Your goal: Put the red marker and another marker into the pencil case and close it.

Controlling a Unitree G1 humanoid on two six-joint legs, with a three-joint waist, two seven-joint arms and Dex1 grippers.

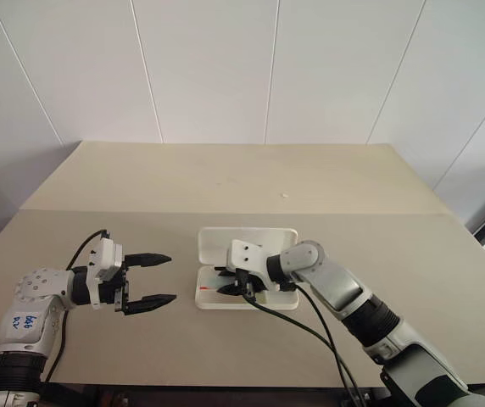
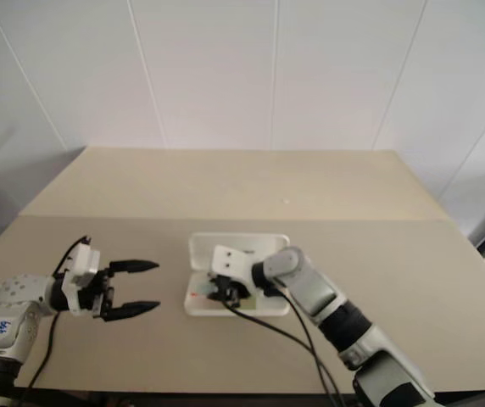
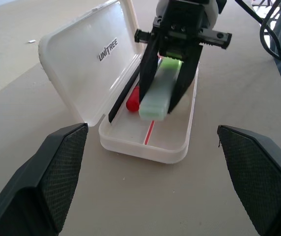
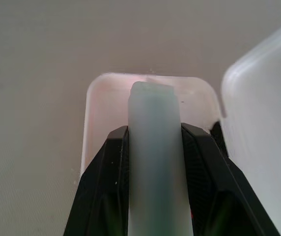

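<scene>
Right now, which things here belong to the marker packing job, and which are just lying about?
Part of the job:
- pencil case, lid open
- red marker, lying inside it
- light green marker, held over the tray by the right claw

Just about:
- left claw, open, beside the case
- small white speck farther back on the table

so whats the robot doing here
The right gripper holds the green marker over the open pencil case, about to set it in. The red marker already lies in the tray by the hinge. The left gripper hangs open beside the case, holding nothing. The lid is up.
</scene>
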